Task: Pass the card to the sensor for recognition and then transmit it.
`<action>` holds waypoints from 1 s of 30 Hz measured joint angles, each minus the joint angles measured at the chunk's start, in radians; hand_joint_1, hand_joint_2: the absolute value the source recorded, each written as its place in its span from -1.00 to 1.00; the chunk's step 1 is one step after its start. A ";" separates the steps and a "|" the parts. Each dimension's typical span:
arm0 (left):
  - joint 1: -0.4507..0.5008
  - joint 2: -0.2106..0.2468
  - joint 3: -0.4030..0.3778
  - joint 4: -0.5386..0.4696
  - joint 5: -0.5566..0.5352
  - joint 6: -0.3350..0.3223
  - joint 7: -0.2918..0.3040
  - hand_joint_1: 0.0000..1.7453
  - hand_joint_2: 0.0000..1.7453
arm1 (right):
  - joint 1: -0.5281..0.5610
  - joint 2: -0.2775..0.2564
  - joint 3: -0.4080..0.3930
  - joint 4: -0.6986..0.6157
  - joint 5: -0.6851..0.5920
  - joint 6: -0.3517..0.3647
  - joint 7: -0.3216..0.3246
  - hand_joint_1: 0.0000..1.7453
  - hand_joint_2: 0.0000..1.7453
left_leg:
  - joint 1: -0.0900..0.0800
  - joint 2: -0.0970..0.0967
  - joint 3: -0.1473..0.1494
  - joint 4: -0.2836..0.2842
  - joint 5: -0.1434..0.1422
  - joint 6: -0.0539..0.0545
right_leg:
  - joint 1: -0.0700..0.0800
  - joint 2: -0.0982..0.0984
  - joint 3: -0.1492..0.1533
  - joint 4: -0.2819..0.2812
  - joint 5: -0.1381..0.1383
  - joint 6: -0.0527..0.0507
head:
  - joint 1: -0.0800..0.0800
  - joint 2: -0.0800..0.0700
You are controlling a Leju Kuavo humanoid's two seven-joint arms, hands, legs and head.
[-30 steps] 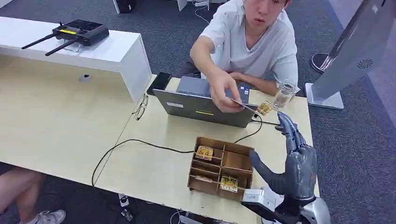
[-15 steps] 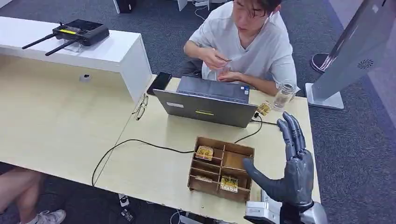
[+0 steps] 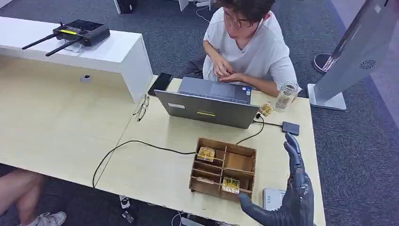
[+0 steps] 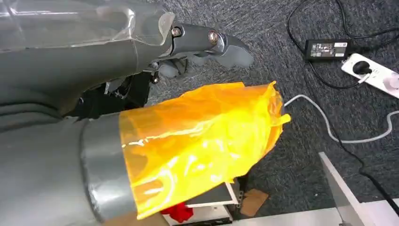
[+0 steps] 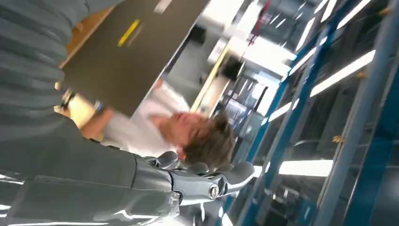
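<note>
The robot's right hand (image 3: 294,193) stood upright over the near right corner of the tabletop (image 3: 155,174), its fingers (image 3: 292,149) stretched straight up and apart, the thumb stuck out toward the wooden organiser box (image 3: 223,170). Nothing lay in it; the palm was bare. In the right wrist view the same fingers (image 5: 221,181) reached out straight, with the person's head and the back of the laptop (image 5: 127,52) blurred beyond them.

The person (image 3: 249,44) sat across the tabletop, well beyond the fingertips, both hands drawn together at the chest above the laptop (image 3: 207,101). I judged that the card was there, in those hands, though it was too small for me to make out for certain. A little dark pad (image 3: 291,128) lay on the tabletop just past the fingertips, with a cable running to the laptop; I took it for the sensor. A white device (image 3: 273,197) sat just beside the robot's palm.

The left hand (image 4: 207,44) hung down over the grey carpet, with orange film (image 4: 202,141) wrapped about its thumb. Whether its fingers were spread or curled I could not tell from that angle.

By my reckoning the task was at or near its end: with the robot's hand free and the person apparently holding the card, the scan and the handing-over looked done. If another card was to follow, the cards (image 3: 206,153) in the box stood beside the thumb, untouched.
</note>
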 joint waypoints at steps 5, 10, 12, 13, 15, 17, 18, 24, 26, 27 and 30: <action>0.000 -0.003 0.003 0.000 0.007 -0.001 -0.004 -1.00 -1.00 | 0.045 0.000 -0.005 -0.029 -0.065 0.054 -0.055 -1.00 -1.00 | 0.000 0.000 0.000 0.000 0.000 0.000 | 0.000 0.000 0.000 0.000 0.000 0.000 | 0.000 0.000; 0.000 -0.004 0.010 0.000 0.016 -0.002 -0.004 -1.00 -1.00 | 0.081 0.000 -0.012 -0.048 -0.109 0.078 -0.077 -1.00 -1.00 | 0.000 0.000 0.000 0.000 0.000 0.000 | 0.000 0.000 0.000 0.000 0.000 0.000 | 0.000 0.000; 0.000 -0.005 0.016 0.000 0.019 -0.002 -0.004 -1.00 -1.00 | 0.093 0.000 -0.014 -0.052 -0.122 0.084 -0.080 -1.00 -1.00 | 0.000 0.000 0.000 0.000 0.000 0.000 | 0.000 0.000 0.000 0.000 0.000 0.000 | 0.000 0.000; 0.000 -0.008 0.018 0.000 0.022 -0.002 -0.003 -1.00 -1.00 | 0.098 0.000 -0.015 -0.053 -0.131 0.087 -0.084 -1.00 -1.00 | 0.000 0.000 0.000 0.000 0.000 0.000 | 0.000 0.000 0.000 0.000 0.000 0.000 | 0.000 0.000; 0.000 -0.011 0.021 -0.001 0.023 -0.002 -0.003 -1.00 -1.00 | 0.108 0.000 -0.016 -0.053 -0.154 0.089 -0.095 -1.00 -1.00 | 0.000 0.000 0.000 0.000 0.000 0.000 | 0.000 0.000 0.000 0.000 0.000 0.000 | 0.000 0.000; 0.000 -0.012 0.023 -0.002 0.024 -0.002 0.001 -1.00 -1.00 | 0.118 0.000 -0.016 -0.053 -0.172 0.091 -0.104 -1.00 -1.00 | 0.000 0.000 0.000 0.000 0.000 0.000 | 0.000 0.000 0.000 0.000 0.000 0.000 | 0.000 0.000; 0.000 -0.013 0.024 -0.002 0.025 -0.002 0.002 -1.00 -1.00 | 0.123 0.000 -0.016 -0.053 -0.177 0.092 -0.108 -1.00 -1.00 | 0.000 0.000 0.000 0.000 0.000 0.000 | 0.000 0.000 0.000 0.000 0.000 0.000 | 0.000 0.000; 0.001 -0.019 0.026 -0.009 0.025 -0.001 0.008 -1.00 -1.00 | 0.141 0.000 -0.016 -0.052 -0.171 0.071 -0.110 -1.00 -1.00 | 0.000 0.000 0.000 0.000 0.000 0.000 | 0.000 0.000 0.000 0.000 0.000 0.000 | 0.000 0.000; 0.002 -0.019 0.026 -0.011 0.025 -0.002 0.009 -1.00 -1.00 | 0.145 0.000 -0.016 -0.052 -0.165 0.060 -0.109 -1.00 -1.00 | 0.000 0.000 0.000 0.000 0.000 0.000 | 0.000 0.000 0.000 0.000 0.000 0.000 | 0.000 0.000; 0.002 -0.019 0.026 -0.011 0.024 -0.002 0.009 -1.00 -1.00 | 0.146 0.000 -0.016 -0.052 -0.163 0.058 -0.109 -1.00 -1.00 | 0.000 0.000 0.000 0.000 0.000 0.000 | 0.000 0.000 0.000 0.000 0.000 0.000 | 0.000 0.000; 0.002 -0.020 0.027 -0.014 0.024 -0.003 0.011 -1.00 -1.00 | 0.147 0.000 -0.016 -0.052 -0.159 0.046 -0.108 -1.00 -1.00 | 0.000 0.000 0.000 0.000 0.000 0.000 | 0.000 0.000 0.000 0.000 0.000 0.000 | 0.000 0.000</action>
